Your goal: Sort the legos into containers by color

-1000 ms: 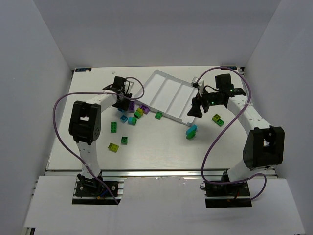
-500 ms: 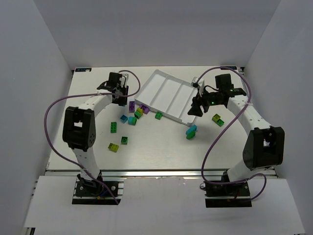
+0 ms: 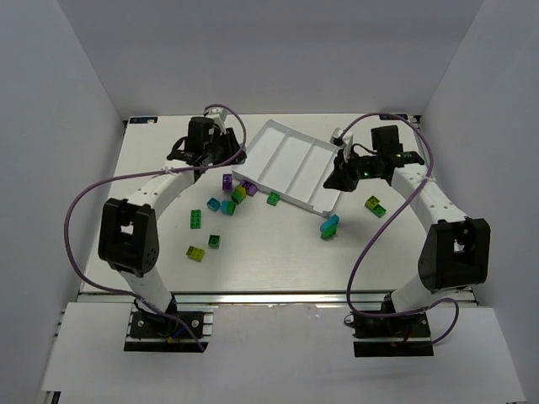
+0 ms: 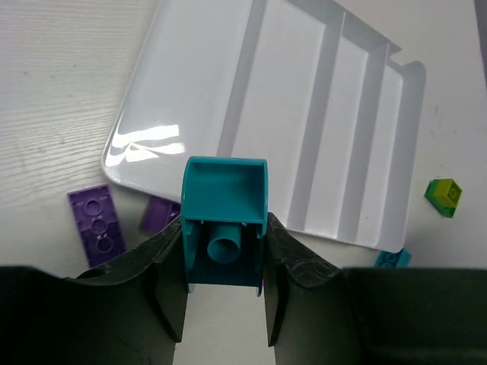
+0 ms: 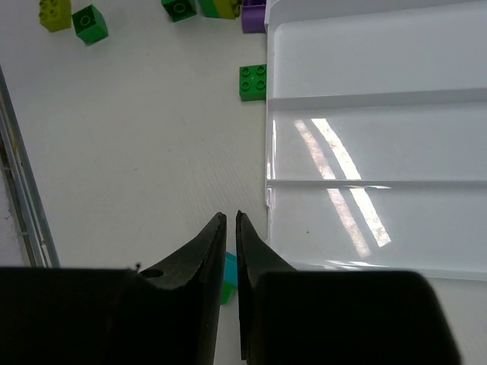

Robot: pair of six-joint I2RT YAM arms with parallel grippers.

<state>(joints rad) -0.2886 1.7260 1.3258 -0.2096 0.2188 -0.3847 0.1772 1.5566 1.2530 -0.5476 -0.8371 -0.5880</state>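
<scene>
1. Front yellow-green brick (image 3: 195,252) and green brick (image 3: 215,241): on the table (image 3: 269,265), lower left of centre in the top view, just beside each other.
2. Cyan-green pair (image 3: 328,225): right of centre, the two touching, near the tray's lower right corner.
3. Lone green brick (image 3: 195,219): left of centre, apart from the rest.
4. Cluster (image 3: 232,198): cyan, purple, yellow-green and green bricks along the tray's lower left edge. Some are touching.
5. Right yellow-green brick (image 3: 376,205): right side, by itself.
6. Right gripper (image 5: 229,222): fingers together, holding nothing, above the table just beside the tray's right end.
7. Left gripper (image 4: 224,232): clamped on a cyan brick (image 4: 225,190), hollow underside toward the wrist camera, above the tray's left corner.
8. Tray (image 3: 290,160): white, four long compartments, lying askew at upper centre.
</scene>
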